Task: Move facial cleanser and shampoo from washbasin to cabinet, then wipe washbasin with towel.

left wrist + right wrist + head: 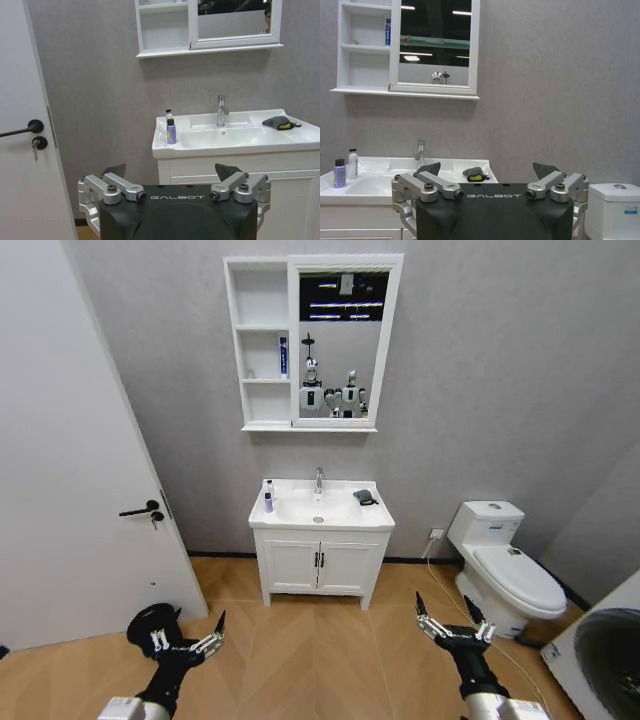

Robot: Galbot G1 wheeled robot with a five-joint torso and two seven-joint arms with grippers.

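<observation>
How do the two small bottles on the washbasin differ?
The purple bottle is tinted purple with a dark cap; the white bottle behind it is pale with a dark pump-like top. In the right wrist view the white one stands taller. Both stand upright at the washbasin rim's left end.

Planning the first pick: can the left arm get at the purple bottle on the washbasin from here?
Probably not yet. The left gripper is held open, pointing forward at about washbasin height, well short of the washbasin. The purple bottle stands unobstructed at the rim.
</observation>
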